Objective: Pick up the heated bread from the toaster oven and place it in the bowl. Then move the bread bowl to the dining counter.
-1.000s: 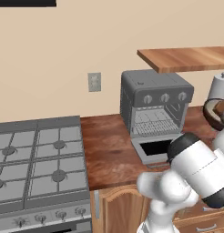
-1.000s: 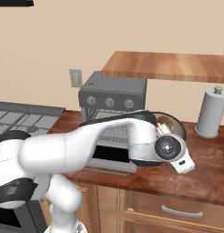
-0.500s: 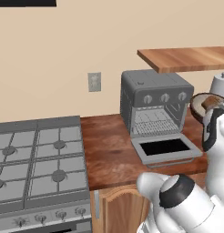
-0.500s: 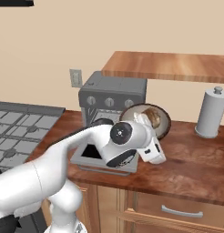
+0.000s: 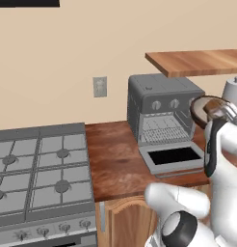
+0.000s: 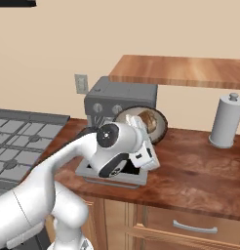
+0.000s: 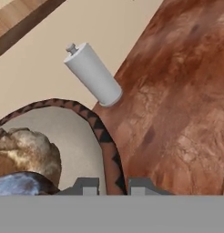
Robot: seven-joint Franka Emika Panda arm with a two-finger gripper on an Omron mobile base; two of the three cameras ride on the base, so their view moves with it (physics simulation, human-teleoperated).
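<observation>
Bread (image 7: 22, 152) is already in the bowl (image 7: 93, 123), whose rim is pinched by the fingers (image 7: 89, 185); hauling to the dining bench is left.

left base view: from behind-left of the claw (image 5: 221, 113), facing the wall, midway back.
right base view: from behind-right, same way.
hand view: close, along the claw (image 7: 113, 184).
shared: toaster oven (image 5: 161, 115) (image 6: 119, 100), white canister (image 6: 224, 121) (image 7: 92, 74).

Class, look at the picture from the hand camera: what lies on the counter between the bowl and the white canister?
Nothing. In the hand view, only bare reddish wood counter shows between the bowl, gripped at its rim with the bread inside, and the white canister.
</observation>
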